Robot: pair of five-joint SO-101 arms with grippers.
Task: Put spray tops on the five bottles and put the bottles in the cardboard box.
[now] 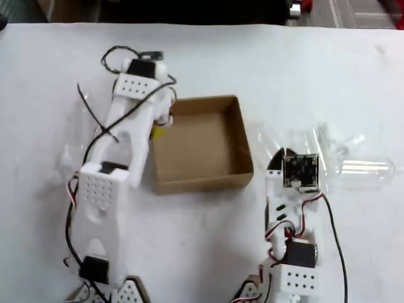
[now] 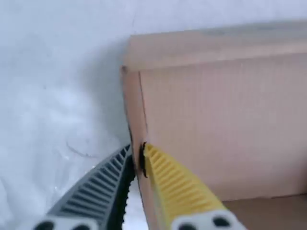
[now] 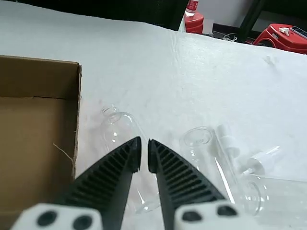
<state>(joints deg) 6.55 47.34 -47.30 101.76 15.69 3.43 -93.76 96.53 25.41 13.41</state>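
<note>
The open cardboard box (image 1: 201, 144) sits mid-table with nothing in it. My left gripper (image 2: 136, 155) is shut on the box's left wall (image 2: 134, 110), its yellow finger (image 2: 172, 184) inside and its grey finger (image 2: 98, 189) outside; in the high view it is at the box's left edge (image 1: 162, 126). My right gripper (image 3: 144, 147) is shut, with nothing held, just above a clear capless bottle (image 3: 120, 132) lying right of the box. A second open bottle (image 3: 200, 143) and loose white spray tops (image 3: 232, 143) lie beside it. A longer clear bottle (image 1: 366, 169) lies further right.
The table is covered in white cloth (image 1: 252, 63). The right arm's base (image 1: 297, 271) stands at the front edge, and the left arm (image 1: 104, 196) stretches along the box's left side. Red objects (image 3: 283, 36) sit beyond the table's far edge.
</note>
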